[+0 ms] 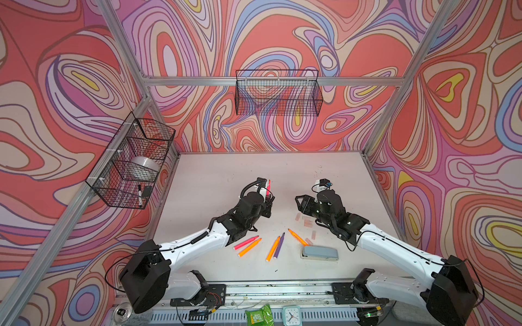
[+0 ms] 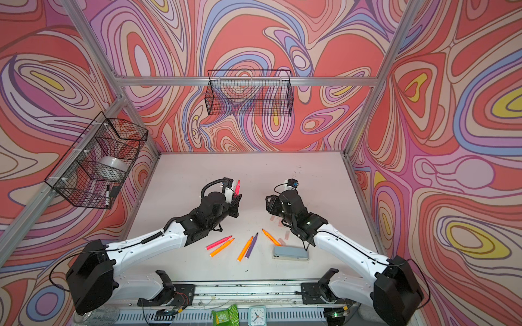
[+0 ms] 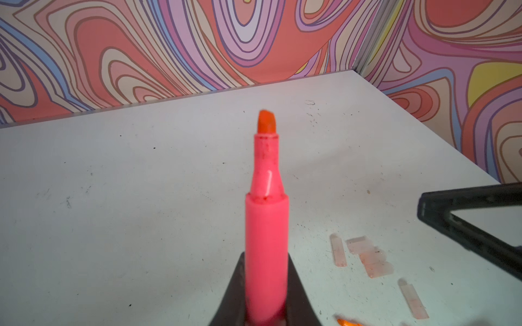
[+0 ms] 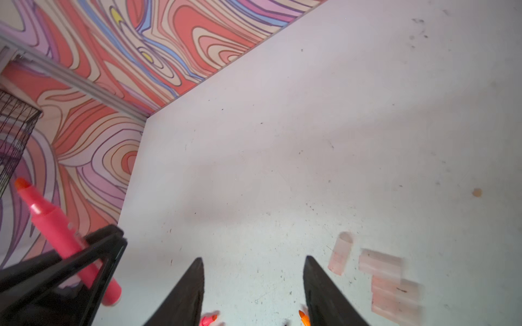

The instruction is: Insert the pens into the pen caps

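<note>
Raised off the table (image 1: 214, 169), the left gripper (image 3: 265, 262) clamps a pink pen (image 3: 267, 220) tip-up while the right gripper (image 4: 253, 258) hovers, jaws parted and empty, near blurred pen caps (image 4: 387, 285).

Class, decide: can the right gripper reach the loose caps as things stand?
Probably yes: the right gripper is open and empty, and the caps lie uncovered on the table just beside it, nothing between.

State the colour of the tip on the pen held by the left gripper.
Orange-red tip on a neon pink pen; clearest in the left wrist view.
</note>
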Robot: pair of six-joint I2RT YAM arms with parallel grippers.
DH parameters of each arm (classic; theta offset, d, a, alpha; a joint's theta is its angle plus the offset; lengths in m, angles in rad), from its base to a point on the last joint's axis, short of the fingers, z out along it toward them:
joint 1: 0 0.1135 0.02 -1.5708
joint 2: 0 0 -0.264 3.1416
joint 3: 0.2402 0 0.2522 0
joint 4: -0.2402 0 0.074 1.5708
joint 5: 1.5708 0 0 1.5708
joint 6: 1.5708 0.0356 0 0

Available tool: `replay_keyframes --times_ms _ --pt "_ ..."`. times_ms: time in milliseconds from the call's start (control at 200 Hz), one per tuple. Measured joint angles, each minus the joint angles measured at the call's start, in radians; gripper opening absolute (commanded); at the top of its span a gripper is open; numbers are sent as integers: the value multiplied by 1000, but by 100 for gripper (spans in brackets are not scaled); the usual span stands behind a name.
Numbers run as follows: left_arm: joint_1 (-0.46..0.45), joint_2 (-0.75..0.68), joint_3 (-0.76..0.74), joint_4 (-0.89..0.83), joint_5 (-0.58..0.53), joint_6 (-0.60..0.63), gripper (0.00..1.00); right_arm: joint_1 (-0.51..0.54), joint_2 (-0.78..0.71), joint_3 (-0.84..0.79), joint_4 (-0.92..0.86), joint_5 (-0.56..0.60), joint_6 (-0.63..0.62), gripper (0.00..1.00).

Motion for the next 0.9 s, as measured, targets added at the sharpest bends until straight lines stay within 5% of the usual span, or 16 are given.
replay_keyframes --times_ms 260,901 --pt "28 -24 -21 -12 -65 -6 0 0 323 153 -169 53 36 44" --pt "28 -25 -22 -6 21 46 0 0 475 208 -261 58 45 41"
